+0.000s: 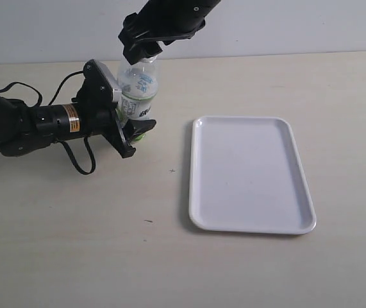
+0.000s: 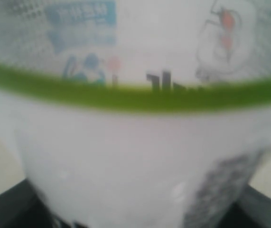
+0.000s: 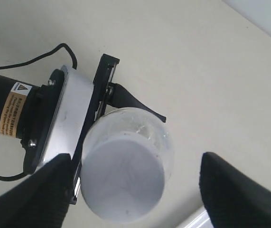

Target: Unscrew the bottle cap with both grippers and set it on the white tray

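The right gripper (image 1: 141, 50) hangs spread over the bottle cap (image 3: 124, 183), its fingers clear of the cap's sides. The left gripper (image 1: 129, 114) pinches the bottle (image 1: 139, 86) around its label. The step in hand looks like seating on the cap; next, close squarely, then twist. The right arm drops in from 1 o'clock and the left lies in from 9 o'clock. The white tray (image 1: 250, 173) sits at 4 o'clock of the bottle.
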### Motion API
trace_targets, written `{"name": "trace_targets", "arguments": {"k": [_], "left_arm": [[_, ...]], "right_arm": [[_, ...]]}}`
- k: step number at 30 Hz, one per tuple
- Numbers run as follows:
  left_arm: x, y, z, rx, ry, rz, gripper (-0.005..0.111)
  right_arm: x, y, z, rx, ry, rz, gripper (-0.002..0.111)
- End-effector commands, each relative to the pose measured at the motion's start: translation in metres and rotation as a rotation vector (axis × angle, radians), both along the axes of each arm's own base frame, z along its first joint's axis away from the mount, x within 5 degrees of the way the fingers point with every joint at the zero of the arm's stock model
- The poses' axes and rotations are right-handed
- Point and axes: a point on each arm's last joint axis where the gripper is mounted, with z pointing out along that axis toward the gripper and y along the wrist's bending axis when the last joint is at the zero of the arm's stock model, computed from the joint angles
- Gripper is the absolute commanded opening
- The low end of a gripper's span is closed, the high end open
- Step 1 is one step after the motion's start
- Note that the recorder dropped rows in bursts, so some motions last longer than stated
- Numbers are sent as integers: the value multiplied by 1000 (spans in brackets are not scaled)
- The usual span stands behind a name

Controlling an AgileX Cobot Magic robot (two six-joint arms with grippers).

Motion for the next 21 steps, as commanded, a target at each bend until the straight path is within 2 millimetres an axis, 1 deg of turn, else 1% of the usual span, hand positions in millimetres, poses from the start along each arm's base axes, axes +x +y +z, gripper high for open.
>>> {"name": "trace_targets", "arguments": {"k": [1,5,10,12,14,17,21], "left_arm": [[-1,1,-4,38,14,3,0],[-1,1,-4,38,14,3,0],[-1,1,-4,38,14,3,0],[-1,1,-4,38,14,3,0],[-1,1,-4,38,14,3,0],[-1,1,-4,38,14,3,0],[-1,1,-4,38,14,3,0]], "right_arm": [[-1,-1,8,9,-30,-8,68],[-1,-1,8,9,-31,-10,65],[-1,-1,8,9,-31,-10,64],[-1,-1,8,9,-31,-10,61],[-1,-1,8,9,-31,-10,54],[-1,-1,8,9,-31,-10,39],[-1,-1,8,9,-31,-10,12]]}}
